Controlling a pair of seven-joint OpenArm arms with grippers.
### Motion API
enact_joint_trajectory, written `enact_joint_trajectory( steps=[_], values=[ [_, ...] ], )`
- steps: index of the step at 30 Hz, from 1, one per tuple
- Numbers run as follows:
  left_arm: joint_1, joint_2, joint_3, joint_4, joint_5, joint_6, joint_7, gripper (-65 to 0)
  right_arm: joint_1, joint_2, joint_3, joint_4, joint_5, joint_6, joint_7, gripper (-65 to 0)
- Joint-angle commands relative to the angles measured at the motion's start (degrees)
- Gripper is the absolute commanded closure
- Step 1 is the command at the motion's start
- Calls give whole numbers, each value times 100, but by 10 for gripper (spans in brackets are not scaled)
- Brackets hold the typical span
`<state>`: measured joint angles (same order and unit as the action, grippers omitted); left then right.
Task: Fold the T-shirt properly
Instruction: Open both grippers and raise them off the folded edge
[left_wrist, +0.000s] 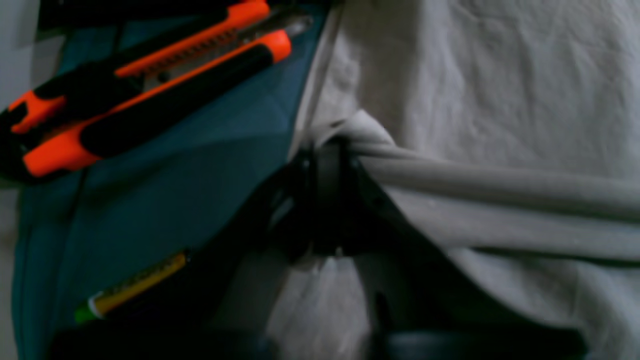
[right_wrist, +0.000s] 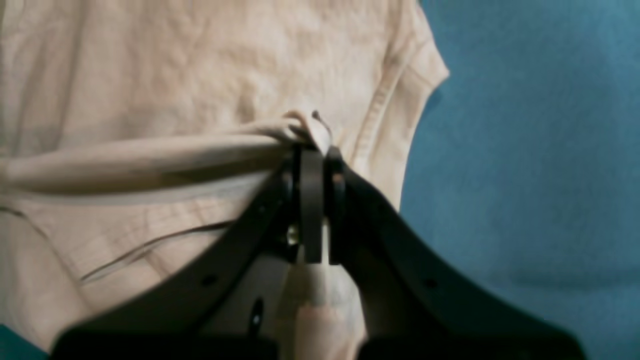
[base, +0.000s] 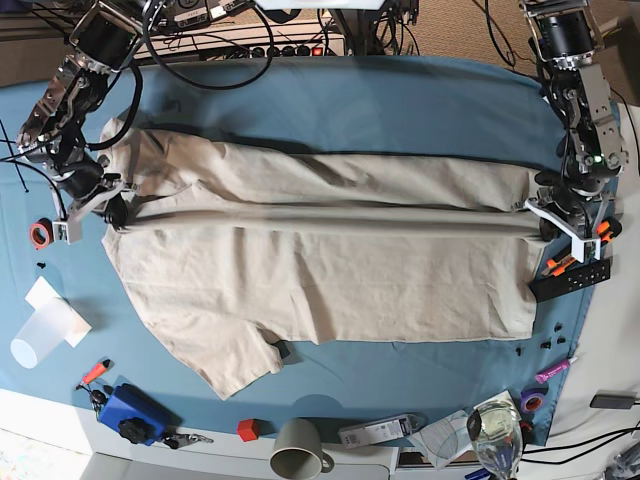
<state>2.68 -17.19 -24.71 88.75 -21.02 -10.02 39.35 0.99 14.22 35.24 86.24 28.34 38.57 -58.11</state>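
Beige T-shirt (base: 320, 270) pinched by both grippers; no legible txt.

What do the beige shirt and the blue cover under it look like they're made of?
The T-shirt looks like soft matte cotton knit: it creases finely and bunches into a ridge between the arms. The blue table cloth seems a smooth, dull woven fabric lying flat; its exact fibre can't be told.

Both arms reach down from the far side, one at each end. The left gripper (left_wrist: 327, 150) has its jaws pinched on a bunched fold of the T-shirt (left_wrist: 500, 100), which runs off to one side of them. The right gripper (right_wrist: 312, 152) pinches the fold's other end likewise.
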Motion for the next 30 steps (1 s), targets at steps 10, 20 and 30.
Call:
enact_joint_trajectory(
  steps=[10, 20, 30],
  values=[
    [-326, -511, -61, 402, -85, -98, 1021, -286, 201, 852, 50, 107, 339, -149, 81, -189],
    [-428, -535, -59, 898, -170, -13, 975, -286, 608, 1134, 437, 109, 1095, -214, -295, -189],
    [-472, -535, -59, 861, -24, -50, 662, -308, 647, 1134, 457, 107, 933, -90, -273, -189]
  ],
)
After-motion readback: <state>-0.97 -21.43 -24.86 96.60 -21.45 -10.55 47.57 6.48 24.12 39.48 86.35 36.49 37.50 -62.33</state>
